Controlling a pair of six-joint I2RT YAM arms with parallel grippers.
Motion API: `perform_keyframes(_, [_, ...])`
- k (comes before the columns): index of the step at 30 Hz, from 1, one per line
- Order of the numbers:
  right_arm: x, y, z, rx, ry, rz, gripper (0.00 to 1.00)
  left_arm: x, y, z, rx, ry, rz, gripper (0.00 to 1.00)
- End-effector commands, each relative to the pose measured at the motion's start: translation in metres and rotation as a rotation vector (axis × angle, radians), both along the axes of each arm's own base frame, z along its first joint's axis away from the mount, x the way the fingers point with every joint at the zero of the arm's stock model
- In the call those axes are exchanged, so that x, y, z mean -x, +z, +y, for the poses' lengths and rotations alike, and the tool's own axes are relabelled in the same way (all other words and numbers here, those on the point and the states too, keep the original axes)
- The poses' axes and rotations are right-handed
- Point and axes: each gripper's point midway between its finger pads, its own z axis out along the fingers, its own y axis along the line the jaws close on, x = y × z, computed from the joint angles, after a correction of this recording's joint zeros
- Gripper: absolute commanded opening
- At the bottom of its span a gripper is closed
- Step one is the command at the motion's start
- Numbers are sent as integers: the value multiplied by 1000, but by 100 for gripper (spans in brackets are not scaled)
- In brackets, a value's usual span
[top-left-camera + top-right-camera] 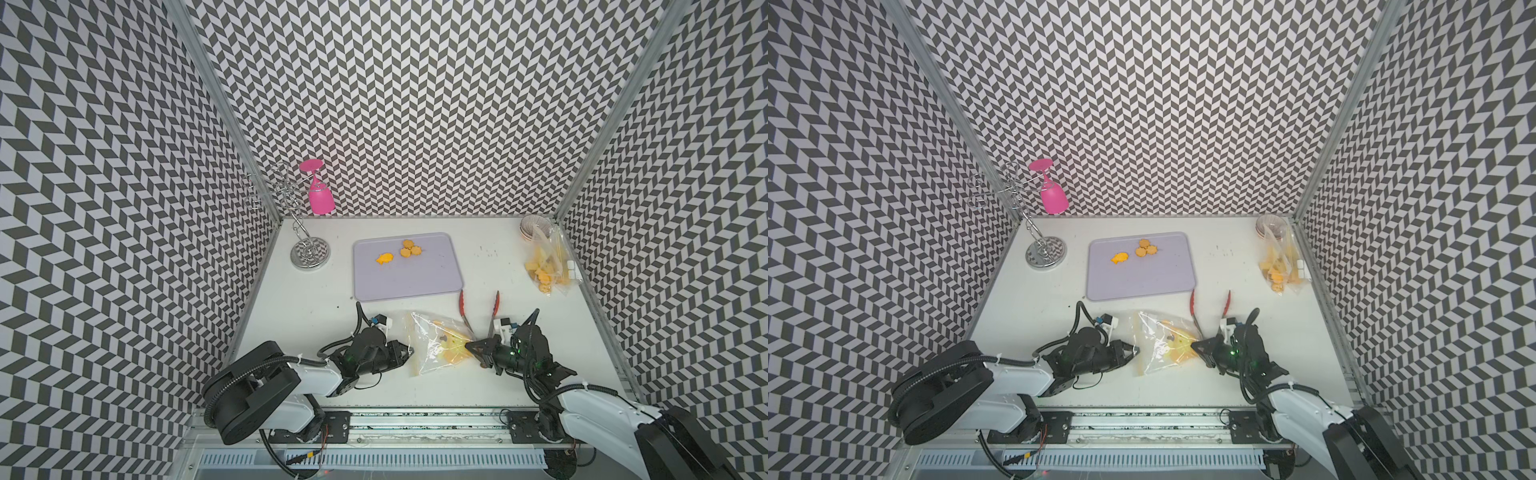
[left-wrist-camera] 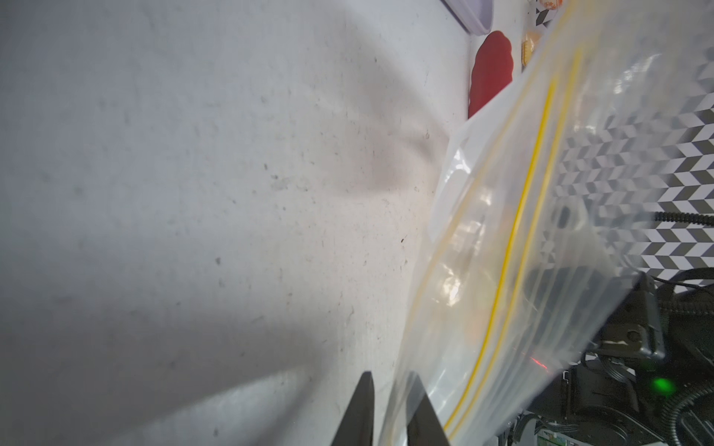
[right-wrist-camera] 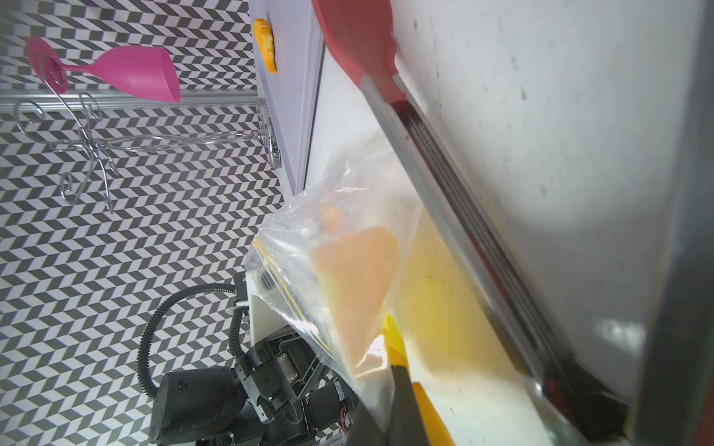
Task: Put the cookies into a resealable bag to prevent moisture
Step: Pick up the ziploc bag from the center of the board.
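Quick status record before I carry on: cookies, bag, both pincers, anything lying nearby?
cookies on tray: four, a fish and three scalloped rounds
left pincer: at resealable bag mouth edge, grip unclear
right pincer: shut on bag's opposite end
bag contents: yellow and orange pieces
tongs: lying beside right pincer
second bag: filled, far right
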Motion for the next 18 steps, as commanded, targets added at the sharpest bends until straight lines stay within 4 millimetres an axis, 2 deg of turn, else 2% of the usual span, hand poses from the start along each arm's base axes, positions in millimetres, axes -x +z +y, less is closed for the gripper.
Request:
perform_keyframes(1, [-6, 14, 2, -50, -29, -35, 0, -8, 7, -5, 20, 20, -26, 16])
perform_keyframes(5, [-7, 17, 3, -71, -38, -28, 0, -9, 8, -5, 25, 22, -30, 14])
perform_keyframes(12, [-5, 15, 4, -64, -29, -22, 0, -14, 14, -10, 40, 23, -46, 1])
perform_keyframes(16, [-11, 22, 4, -7, 0, -76, 0, -18, 22, -9, 35, 38, -58, 0])
perform_keyframes(17, [-16, 27, 4, 33, 9, -98, 5, -20, 26, -8, 33, 45, -64, 0])
perform_keyframes(18, [-23, 35, 4, 74, 18, -136, 16, -23, 30, -6, 19, 54, -69, 0])
